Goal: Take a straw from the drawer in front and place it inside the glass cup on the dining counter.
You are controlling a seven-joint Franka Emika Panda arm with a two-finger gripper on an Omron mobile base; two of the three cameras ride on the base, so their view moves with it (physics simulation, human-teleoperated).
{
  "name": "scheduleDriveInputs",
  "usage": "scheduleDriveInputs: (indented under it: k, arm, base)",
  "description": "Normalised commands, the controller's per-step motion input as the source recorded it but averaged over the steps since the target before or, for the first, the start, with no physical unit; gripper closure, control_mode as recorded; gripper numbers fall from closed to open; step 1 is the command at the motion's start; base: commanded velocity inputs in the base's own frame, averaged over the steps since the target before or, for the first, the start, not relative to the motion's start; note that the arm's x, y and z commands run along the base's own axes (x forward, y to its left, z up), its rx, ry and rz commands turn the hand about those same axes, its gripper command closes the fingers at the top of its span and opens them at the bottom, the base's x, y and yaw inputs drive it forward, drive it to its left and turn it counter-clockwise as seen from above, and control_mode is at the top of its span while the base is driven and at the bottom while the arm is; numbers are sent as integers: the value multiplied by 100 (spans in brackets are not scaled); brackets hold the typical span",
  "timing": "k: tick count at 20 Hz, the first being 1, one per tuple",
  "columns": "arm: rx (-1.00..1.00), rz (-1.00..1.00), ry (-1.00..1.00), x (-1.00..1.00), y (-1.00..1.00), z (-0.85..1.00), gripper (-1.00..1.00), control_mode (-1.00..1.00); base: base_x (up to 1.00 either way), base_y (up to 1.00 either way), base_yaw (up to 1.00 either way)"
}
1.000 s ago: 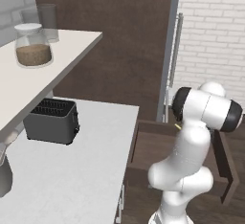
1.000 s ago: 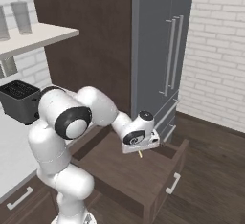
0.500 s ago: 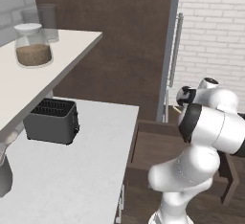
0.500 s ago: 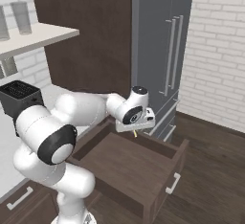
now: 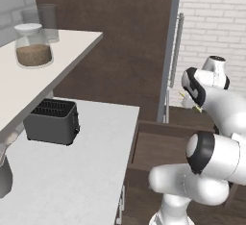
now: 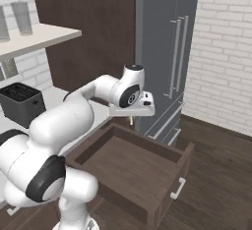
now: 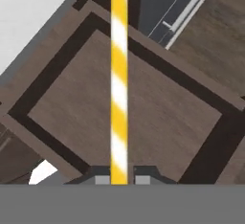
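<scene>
The straw [image 7: 118, 74], striped yellow and white, runs straight up the middle of the hand view from between the fingertips. My gripper [image 7: 119, 178] is shut on its lower end. In the right base view the gripper [image 6: 131, 117] hangs above the back edge of the open dark wood drawer [image 6: 170, 167], and a short yellow tip of the straw [image 6: 131, 122] pokes out below the hand. The drawer's bare wooden floor [image 7: 129, 108] lies under the straw. The gripper [image 5: 191, 101] is raised in front of the grey fridge. The glass cup and the dining counter are out of view.
A black toaster [image 5: 51, 121] stands on the white worktop [image 5: 77, 171] to the left. Above it a shelf carries a lidded jar [image 5: 32, 45] and tall frosted glasses [image 6: 22, 17]. A grey fridge [image 6: 167, 52] and a brick wall stand behind the drawer.
The hand has risen out of the drawer with the straw in it and swung back toward the worktop side. The arm's elbow has sunk lower.
</scene>
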Motion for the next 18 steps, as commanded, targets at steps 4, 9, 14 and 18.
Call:
scheduleDriveInputs:
  k: [4, 9, 14, 18]
  arm:
    - [0, -23, 15, -35, 26, 100, 100, -100]
    - [1, -22, 19, -35, 35, 100, 100, -100]
    - [6, -12, 16, -38, 25, 83, 100, -100]
    - [2, -6, 12, -13, 4, 33, 100, -100]
  base:
    - [0, 0, 0]
    - [0, 0, 0]
    - [0, 0, 0]
    - [0, 0, 0]
